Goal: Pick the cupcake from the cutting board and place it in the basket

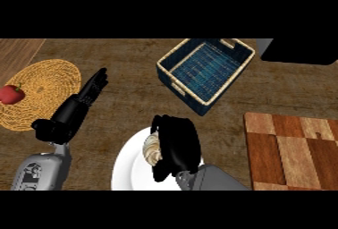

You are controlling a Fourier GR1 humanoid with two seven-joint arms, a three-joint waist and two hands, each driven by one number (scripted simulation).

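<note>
Blue woven basket [206, 69], open-topped

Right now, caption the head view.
Right hand over a white plate; blue basket beyond, cutting board bare.

A round woven straw mat [45, 91] lies at the left of the dark wooden counter [132, 58], and a red pepper [10, 94] with a green stem sits on the mat's left edge. Near the bottom middle stands a white plate [128, 167], partly covered from above, with a pale, ridged, shell-like item [151, 150] showing on it whose kind cannot be told. At the top right corner a black block [300, 51] with a grey strip beside it rests on the counter, cut off by the view's edge.
</note>
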